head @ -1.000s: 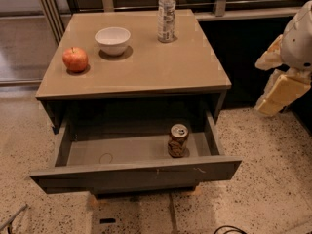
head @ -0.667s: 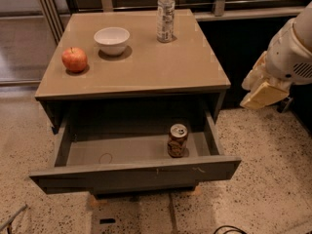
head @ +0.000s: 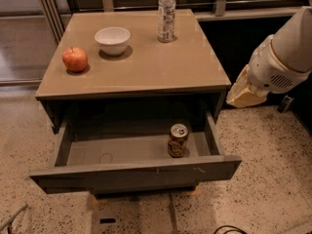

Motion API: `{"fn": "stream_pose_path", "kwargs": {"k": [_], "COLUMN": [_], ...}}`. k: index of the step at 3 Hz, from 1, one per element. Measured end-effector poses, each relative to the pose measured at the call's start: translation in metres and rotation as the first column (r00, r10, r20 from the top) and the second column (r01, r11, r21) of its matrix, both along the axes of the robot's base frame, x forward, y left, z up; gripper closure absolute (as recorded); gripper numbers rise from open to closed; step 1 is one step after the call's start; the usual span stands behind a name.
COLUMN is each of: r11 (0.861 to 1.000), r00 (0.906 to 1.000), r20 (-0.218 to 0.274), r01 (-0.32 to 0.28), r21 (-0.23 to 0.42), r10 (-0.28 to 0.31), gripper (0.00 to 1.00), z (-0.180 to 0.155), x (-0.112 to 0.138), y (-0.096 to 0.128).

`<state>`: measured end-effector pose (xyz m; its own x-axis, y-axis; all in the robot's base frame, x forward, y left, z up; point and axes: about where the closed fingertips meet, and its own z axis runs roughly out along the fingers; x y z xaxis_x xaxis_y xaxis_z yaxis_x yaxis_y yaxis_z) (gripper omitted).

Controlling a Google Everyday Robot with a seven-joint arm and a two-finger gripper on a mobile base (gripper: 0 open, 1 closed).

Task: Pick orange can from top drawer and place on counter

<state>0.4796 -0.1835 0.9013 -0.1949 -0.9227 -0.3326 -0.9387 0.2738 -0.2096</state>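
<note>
Standing upright, silver-topped orange can (head: 178, 140); gripper (head: 242, 94) beside counter (head: 141, 69).

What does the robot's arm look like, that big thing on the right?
A thick, rounded white arm with a small slotted vent near its wrist. It ends in a cream-yellow, wedge-shaped pincer, just right of the counter.

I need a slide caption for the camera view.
Orange can stands in open top drawer; tool hovers beside the counter.

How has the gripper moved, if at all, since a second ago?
Yes. The gripper has shifted left, closer to the right edge of the counter.
</note>
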Motion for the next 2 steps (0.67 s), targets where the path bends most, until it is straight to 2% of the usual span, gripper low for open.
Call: {"fn": "stream_pose_path", "kwargs": {"k": [1, 2], "r11": [1.000, 0.999], "r00": [1.0000, 0.9998], "r20": [0.000, -0.001], "r01": [0.002, 0.018], "r21": [0.004, 0.041], "r10": [-0.002, -0.018], "gripper": [1.00, 1.00], "z": [-0.002, -0.023], "x": [0.001, 0.006], "y": [0.000, -0.003]}}
